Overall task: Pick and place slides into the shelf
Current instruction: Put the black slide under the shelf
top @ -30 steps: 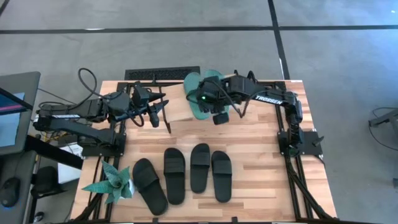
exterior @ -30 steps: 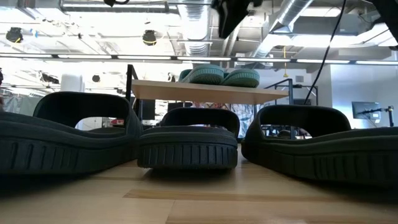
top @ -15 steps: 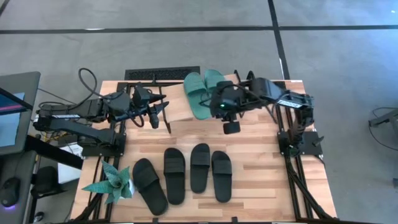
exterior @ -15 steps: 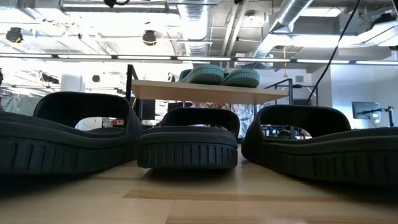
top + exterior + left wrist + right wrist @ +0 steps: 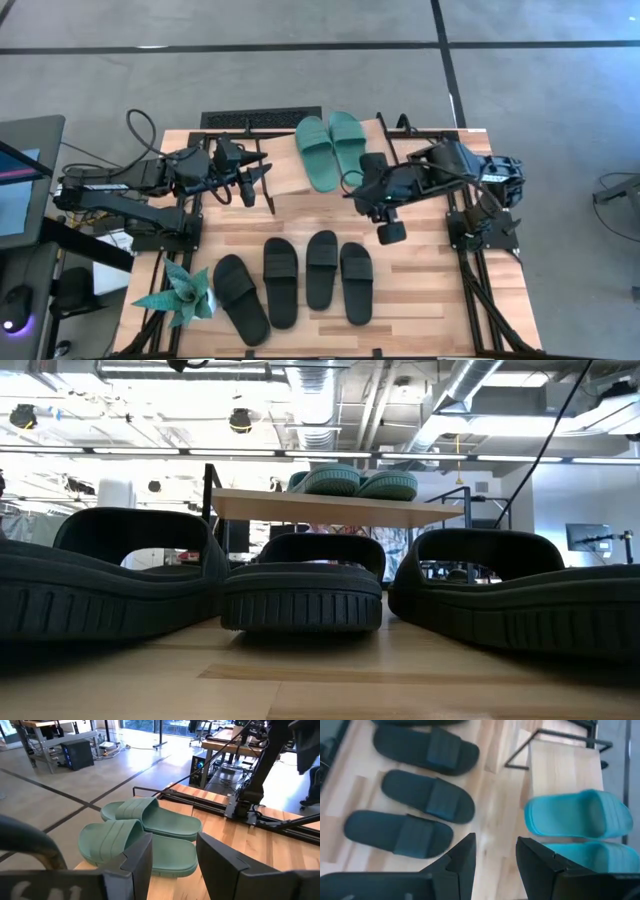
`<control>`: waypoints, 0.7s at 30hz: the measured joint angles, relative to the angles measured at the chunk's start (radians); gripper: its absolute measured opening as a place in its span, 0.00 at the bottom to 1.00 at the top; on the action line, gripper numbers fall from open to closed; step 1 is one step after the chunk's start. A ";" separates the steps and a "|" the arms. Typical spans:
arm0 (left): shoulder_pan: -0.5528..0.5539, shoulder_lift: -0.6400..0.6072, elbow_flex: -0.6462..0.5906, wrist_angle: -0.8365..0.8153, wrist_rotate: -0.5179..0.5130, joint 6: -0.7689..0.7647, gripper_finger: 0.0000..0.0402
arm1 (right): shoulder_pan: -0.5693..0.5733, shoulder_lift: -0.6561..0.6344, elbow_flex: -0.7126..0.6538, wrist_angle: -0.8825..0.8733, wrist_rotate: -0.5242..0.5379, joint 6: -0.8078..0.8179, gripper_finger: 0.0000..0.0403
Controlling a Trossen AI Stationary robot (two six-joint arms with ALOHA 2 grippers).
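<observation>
Slides: two teal slides (image 5: 333, 148) lie side by side on the shelf (image 5: 290, 178), four black slides (image 5: 295, 280) wait in a row on the table (image 5: 420, 290). Right tool (image 5: 381, 214) hangs empty with fingers apart between them; left tool (image 5: 258, 182) waits open near the shelf. Risk: a descent off the strap could push the neighbouring slide.

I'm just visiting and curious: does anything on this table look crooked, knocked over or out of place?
Nothing is spilled or damaged. The two teal slides lie side by side on the shelf. Of the four black slides on the table, only the leftmost black slide sits askew, angled away from its neighbours.
</observation>
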 joint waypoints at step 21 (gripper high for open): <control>0.000 0.000 0.000 0.001 0.046 -0.048 0.35 | 0.084 -0.153 0.000 0.231 -0.117 0.067 0.32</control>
